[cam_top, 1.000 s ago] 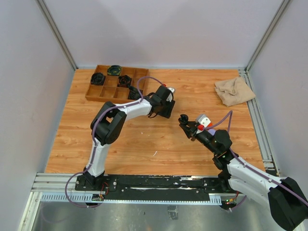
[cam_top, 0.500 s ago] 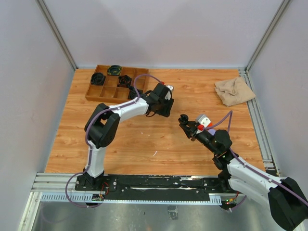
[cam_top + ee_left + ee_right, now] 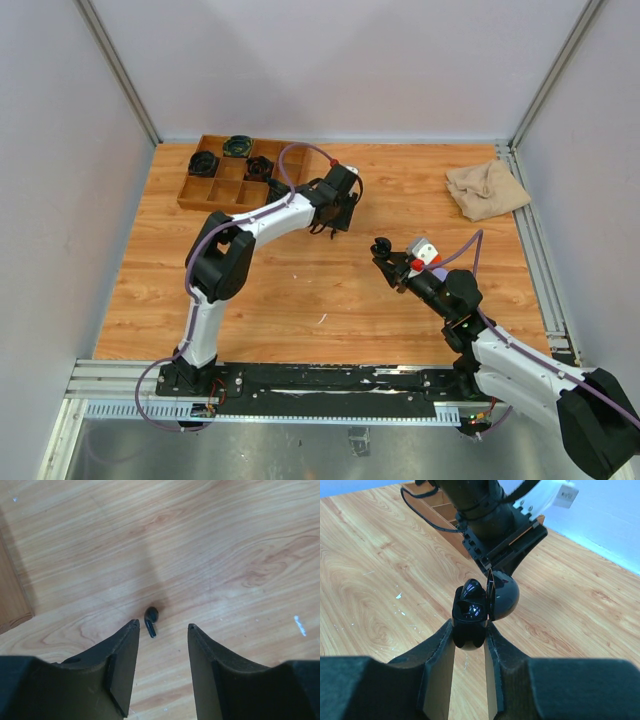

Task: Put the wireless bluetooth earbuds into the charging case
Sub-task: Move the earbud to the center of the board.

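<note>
The wooden tray (image 3: 186, 196) sits at the far left of the bench (image 3: 300, 290). Just to the right of the tray, the left pincer (image 3: 162, 626) points down at the wood. Its two fingers are spread wide and hold nothing. One black earbud (image 3: 151, 621) lies flat on the bench just past the fingertips, in line with the gap and nearer one finger than the other. The pincer seems to be placed this way so it can drop down and pinch the little bud.

Farther right of the tray, nearer the arm bases, the right pincer (image 3: 469, 626) squeezes a black charging case (image 3: 469, 611). It holds the case up off the bench with the lid (image 3: 504, 596) swung open, likely so a bud can go straight in.
</note>
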Action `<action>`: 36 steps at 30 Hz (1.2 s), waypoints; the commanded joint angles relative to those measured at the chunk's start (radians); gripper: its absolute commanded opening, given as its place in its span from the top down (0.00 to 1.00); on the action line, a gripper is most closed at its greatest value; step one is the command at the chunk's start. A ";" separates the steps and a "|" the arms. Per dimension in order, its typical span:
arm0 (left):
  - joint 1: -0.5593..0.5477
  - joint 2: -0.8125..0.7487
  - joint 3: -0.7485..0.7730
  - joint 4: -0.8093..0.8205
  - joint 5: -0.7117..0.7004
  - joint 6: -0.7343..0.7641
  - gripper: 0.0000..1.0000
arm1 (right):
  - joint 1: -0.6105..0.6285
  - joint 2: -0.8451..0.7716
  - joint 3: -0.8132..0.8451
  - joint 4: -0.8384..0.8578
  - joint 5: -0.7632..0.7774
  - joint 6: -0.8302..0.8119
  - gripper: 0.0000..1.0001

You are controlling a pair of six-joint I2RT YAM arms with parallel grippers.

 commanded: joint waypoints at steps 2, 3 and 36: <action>0.014 0.077 0.054 -0.027 -0.030 -0.007 0.52 | -0.015 -0.010 -0.009 0.032 0.009 -0.003 0.97; 0.015 0.089 0.064 -0.029 -0.027 -0.008 0.53 | -0.015 -0.010 -0.011 0.031 0.009 -0.003 0.97; 0.020 -0.167 -0.371 -0.031 0.000 0.047 0.80 | -0.015 0.000 -0.005 0.029 -0.002 0.005 0.97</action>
